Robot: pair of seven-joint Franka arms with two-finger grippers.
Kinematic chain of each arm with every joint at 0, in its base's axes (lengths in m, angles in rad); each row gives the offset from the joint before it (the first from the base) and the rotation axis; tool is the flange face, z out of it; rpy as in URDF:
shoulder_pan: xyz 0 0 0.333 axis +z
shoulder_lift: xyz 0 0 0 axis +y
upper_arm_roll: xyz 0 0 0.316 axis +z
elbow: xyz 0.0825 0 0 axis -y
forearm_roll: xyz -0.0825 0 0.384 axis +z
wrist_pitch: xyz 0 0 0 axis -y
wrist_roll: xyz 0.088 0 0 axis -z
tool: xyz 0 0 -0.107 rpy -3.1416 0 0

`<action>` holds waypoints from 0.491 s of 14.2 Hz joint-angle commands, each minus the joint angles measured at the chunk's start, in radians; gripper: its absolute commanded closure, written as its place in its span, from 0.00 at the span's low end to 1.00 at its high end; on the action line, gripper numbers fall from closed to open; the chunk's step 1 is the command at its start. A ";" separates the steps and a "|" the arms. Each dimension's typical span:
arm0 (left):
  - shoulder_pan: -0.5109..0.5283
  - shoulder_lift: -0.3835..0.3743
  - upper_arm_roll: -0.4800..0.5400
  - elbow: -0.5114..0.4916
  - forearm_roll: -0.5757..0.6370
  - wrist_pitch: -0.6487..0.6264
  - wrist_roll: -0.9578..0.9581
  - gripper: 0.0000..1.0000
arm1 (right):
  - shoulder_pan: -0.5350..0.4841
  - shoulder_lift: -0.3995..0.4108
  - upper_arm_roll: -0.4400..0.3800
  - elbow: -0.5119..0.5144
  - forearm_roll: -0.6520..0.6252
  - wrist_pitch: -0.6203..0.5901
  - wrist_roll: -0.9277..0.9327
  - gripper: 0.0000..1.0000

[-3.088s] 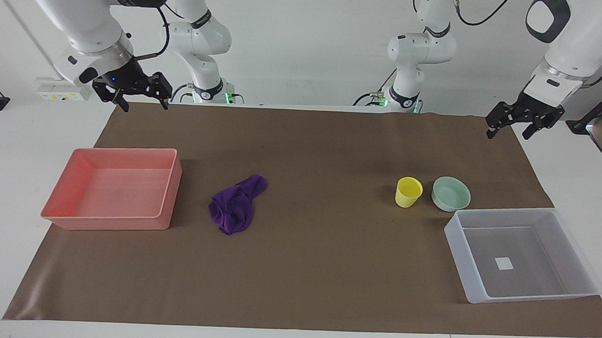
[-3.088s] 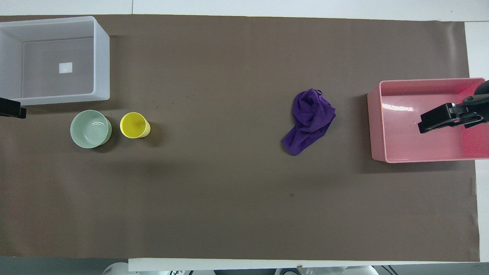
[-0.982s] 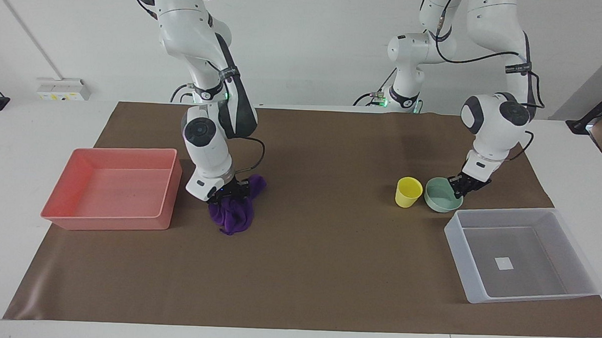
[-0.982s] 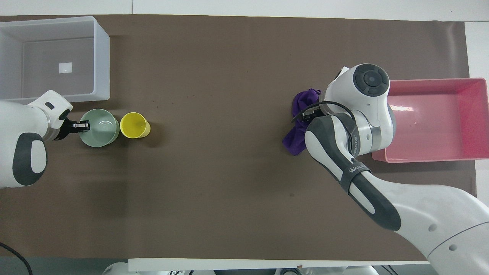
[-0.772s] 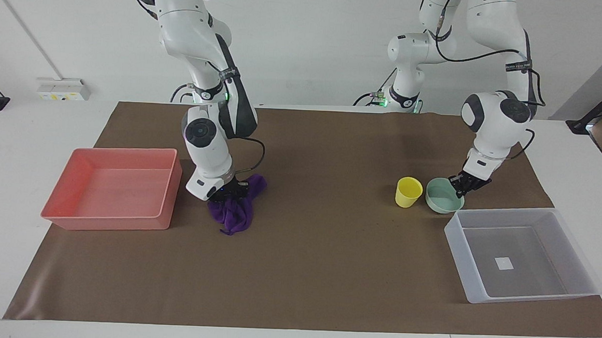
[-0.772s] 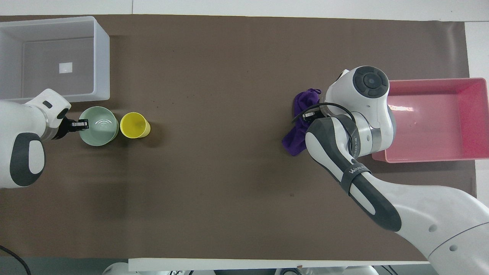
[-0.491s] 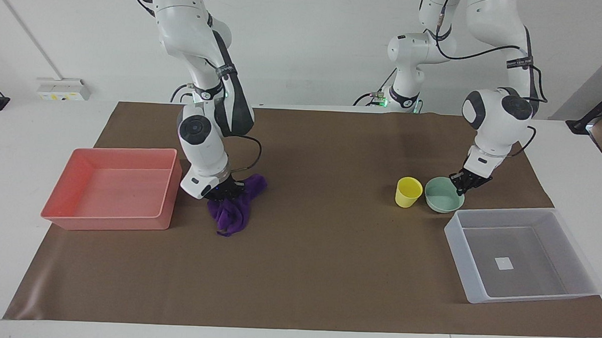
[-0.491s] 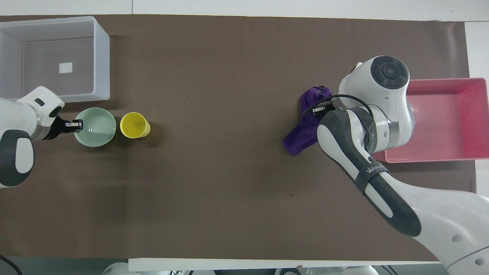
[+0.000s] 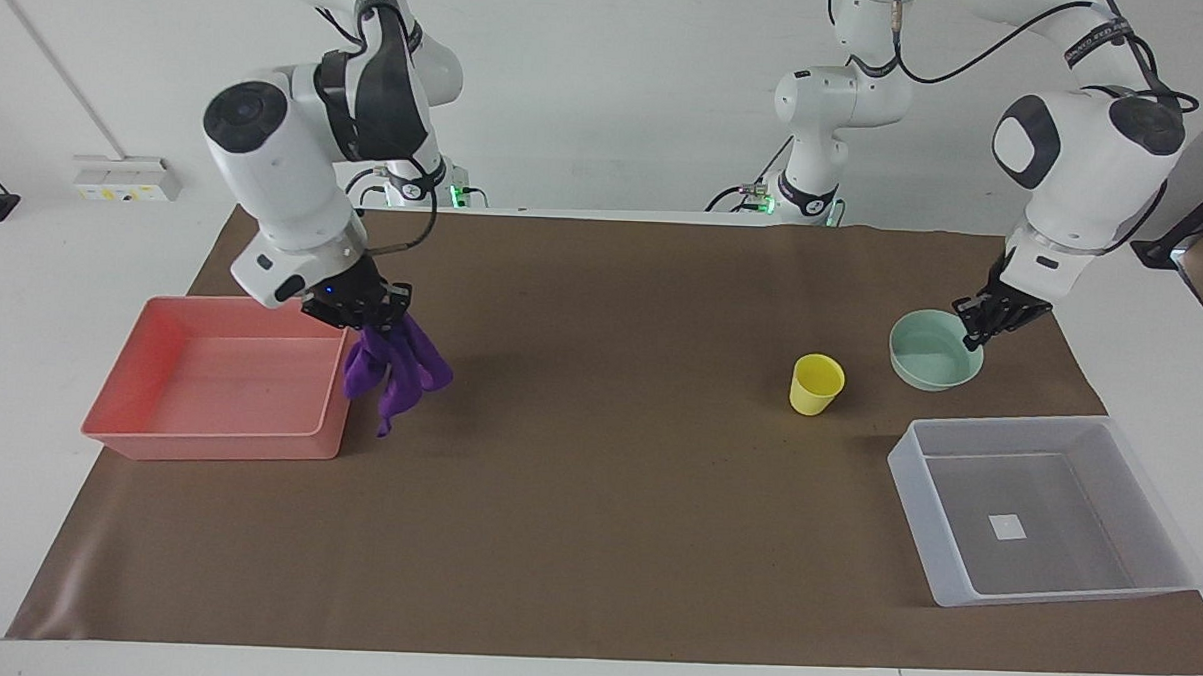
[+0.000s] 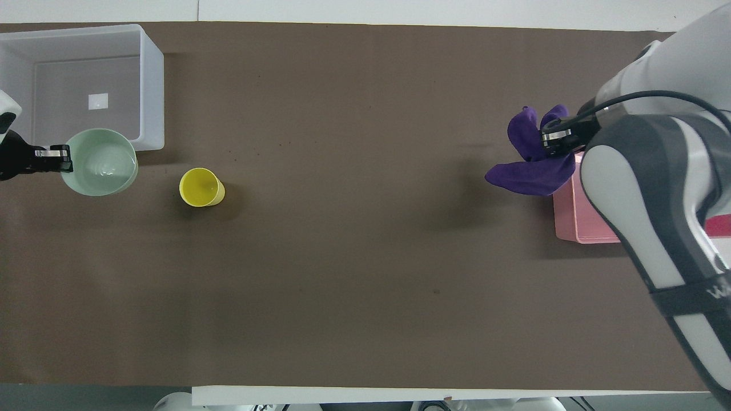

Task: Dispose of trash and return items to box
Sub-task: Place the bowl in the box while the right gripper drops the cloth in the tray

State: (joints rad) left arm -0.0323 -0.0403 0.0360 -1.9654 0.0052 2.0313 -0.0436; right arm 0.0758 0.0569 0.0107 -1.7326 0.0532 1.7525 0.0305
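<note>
Both containers hold nothing: right end effector (image 9: 362, 310) grips cloth (image 9: 395, 369) by pink tray (image 9: 118, 431); left end effector (image 9: 992, 317) grips bowl (image 9: 926, 357) near box (image 9: 953, 590).

Deep purple cloth (image 9: 395, 368), plain, no pattern. Pink tray (image 9: 220, 443), a solid salmon-pink. Cup (image 9: 816, 384) showing bright yellow all over. Bowl (image 9: 933, 355) showing pale mint green inside and out. Bin (image 9: 1043, 592) looking translucent whitish-grey, with a small white square on its floor. Brown mat (image 9: 606, 498) covering a white table (image 9: 20, 358). Arms looking white with dark grey bands; both grippers are black.
</note>
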 commanded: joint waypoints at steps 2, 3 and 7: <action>0.003 0.328 0.073 0.337 -0.089 0.084 -0.015 1.00 | -0.128 -0.077 0.003 -0.004 -0.019 -0.083 -0.144 1.00; 0.003 0.397 0.077 0.382 -0.096 0.133 -0.015 1.00 | -0.167 -0.086 0.005 -0.021 -0.026 -0.085 -0.168 0.99; 0.005 0.556 0.094 0.356 -0.090 0.384 -0.016 1.00 | -0.267 -0.157 0.003 -0.255 -0.041 0.088 -0.273 0.99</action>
State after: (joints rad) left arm -0.0292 0.4470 0.1221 -1.6314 -0.0764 2.3517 -0.0494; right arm -0.1606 -0.0492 0.0019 -1.8579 0.0271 1.7604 -0.1974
